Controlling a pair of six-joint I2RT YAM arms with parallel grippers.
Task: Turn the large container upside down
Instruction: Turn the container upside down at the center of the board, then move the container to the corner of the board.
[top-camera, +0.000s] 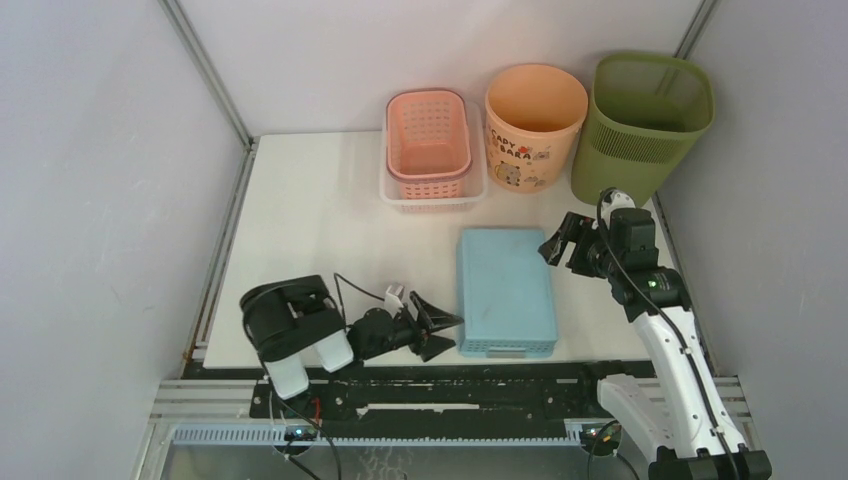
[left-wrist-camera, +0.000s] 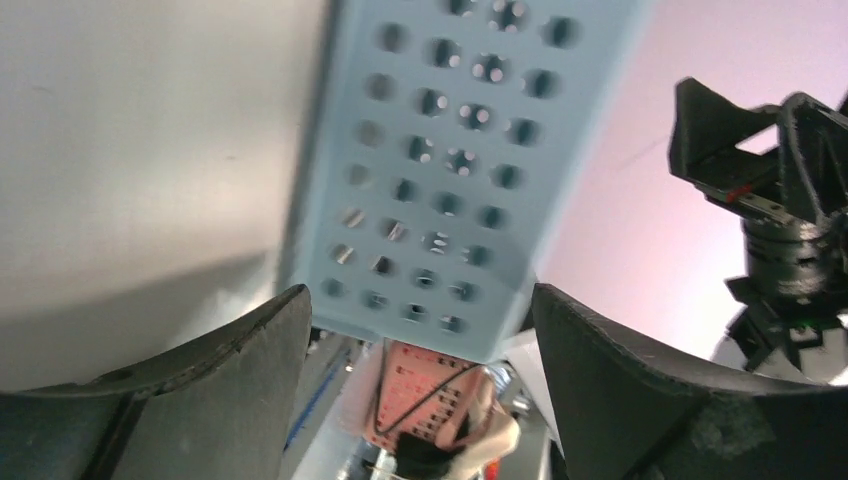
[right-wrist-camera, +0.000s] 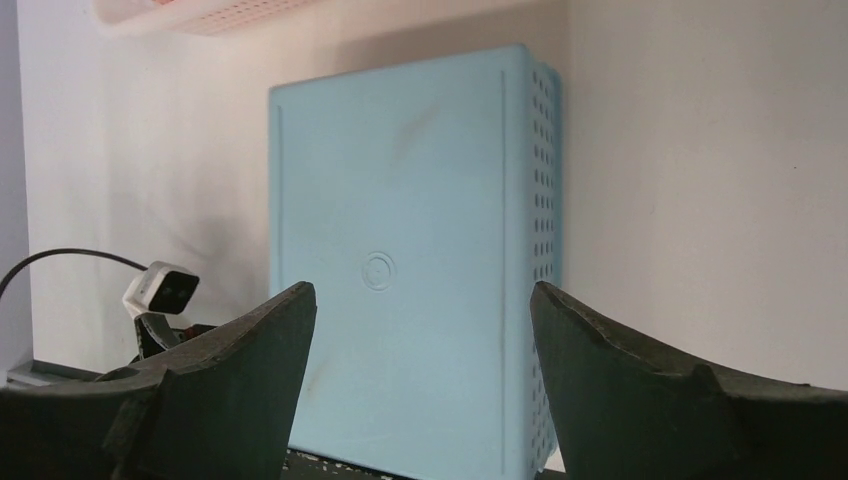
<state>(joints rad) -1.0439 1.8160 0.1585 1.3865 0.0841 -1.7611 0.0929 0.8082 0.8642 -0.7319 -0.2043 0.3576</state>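
Note:
The large container, a light blue basket, lies upside down at the front of the table, right of the middle. It shows in both wrist views. My right gripper (top-camera: 560, 245) is open and empty in front of a tall olive-green bin, by the far right corner of the basket (top-camera: 505, 290). Seen from the right wrist, the jaws (right-wrist-camera: 422, 320) stand wide apart over that basket (right-wrist-camera: 410, 250). My left gripper (top-camera: 440, 328) is open and empty at the basket's near left corner, facing its perforated side (left-wrist-camera: 450, 160).
A round peach bucket (top-camera: 533, 125) with cartoon print stands just left of the green bin. A pink basket (top-camera: 428, 140) sits inside a white one at the back middle. The right wall panel runs close behind the bin. The table's front edge (top-camera: 420, 365) is just under the left gripper.

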